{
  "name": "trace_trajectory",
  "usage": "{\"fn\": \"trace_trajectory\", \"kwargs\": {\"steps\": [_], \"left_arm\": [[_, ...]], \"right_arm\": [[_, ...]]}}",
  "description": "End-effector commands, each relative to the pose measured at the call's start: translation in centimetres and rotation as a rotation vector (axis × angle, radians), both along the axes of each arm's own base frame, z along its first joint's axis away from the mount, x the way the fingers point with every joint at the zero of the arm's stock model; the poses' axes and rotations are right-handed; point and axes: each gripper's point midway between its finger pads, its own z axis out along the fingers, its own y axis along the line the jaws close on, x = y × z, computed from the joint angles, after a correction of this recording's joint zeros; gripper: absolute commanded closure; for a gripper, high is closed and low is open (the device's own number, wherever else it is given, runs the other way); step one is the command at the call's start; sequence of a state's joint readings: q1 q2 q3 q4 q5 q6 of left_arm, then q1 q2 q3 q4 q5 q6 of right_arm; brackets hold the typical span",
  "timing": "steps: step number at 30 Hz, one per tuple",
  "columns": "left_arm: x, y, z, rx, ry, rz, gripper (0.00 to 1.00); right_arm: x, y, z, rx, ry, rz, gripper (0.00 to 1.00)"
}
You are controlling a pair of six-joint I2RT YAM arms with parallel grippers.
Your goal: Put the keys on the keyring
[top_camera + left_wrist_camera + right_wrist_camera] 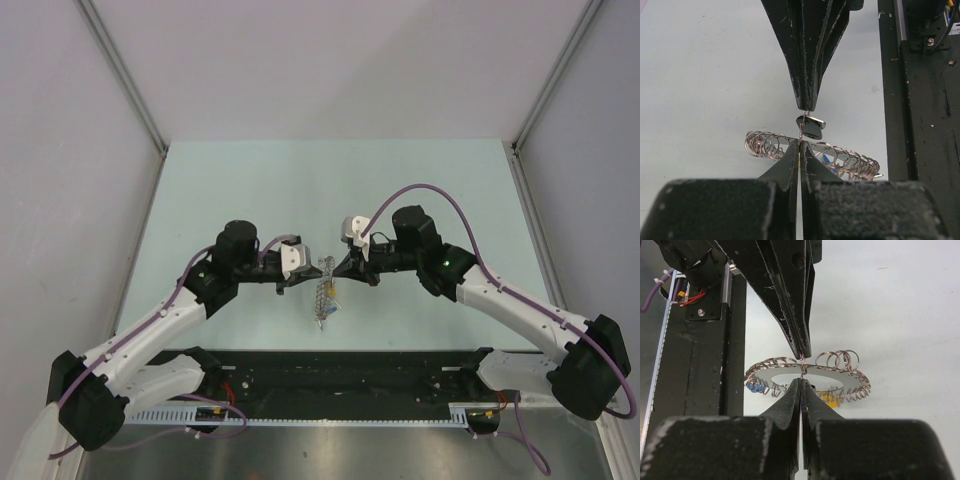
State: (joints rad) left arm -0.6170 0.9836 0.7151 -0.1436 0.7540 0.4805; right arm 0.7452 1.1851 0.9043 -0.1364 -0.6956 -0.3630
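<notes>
The keyring [323,292] hangs above the table between both grippers; it is a flat grey disc [850,379] edged with several small wire rings [762,144]. My left gripper [314,274] [800,143] is shut on one thin wire ring at the disc's rim. My right gripper [335,270] [800,381] meets it tip to tip and is shut on that same ring, where a black-headed key [813,128] hangs. A blue key [755,387] and a yellow key [831,399] dangle under the disc.
The pale green table [250,190] lies below the grippers. A black rail [340,365] runs along its near edge, by the arm bases. Grey walls enclose the left, right and back.
</notes>
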Motion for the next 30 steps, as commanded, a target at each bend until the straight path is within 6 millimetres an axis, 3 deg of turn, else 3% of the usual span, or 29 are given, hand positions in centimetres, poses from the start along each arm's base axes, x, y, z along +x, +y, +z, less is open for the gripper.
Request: {"fn": "trace_trajectory", "kwargs": {"steps": [1, 30], "left_arm": [[-0.21, -0.30, 1.06, -0.026, -0.063, -0.036, 1.00], [-0.80, -0.47, 1.05, -0.030, -0.065, -0.077, 1.00]], "right_arm": [[0.13, 0.07, 1.53, 0.036, -0.046, -0.012, 1.00], [-0.08, 0.34, 1.30, 0.035, -0.041, 0.008, 1.00]]}}
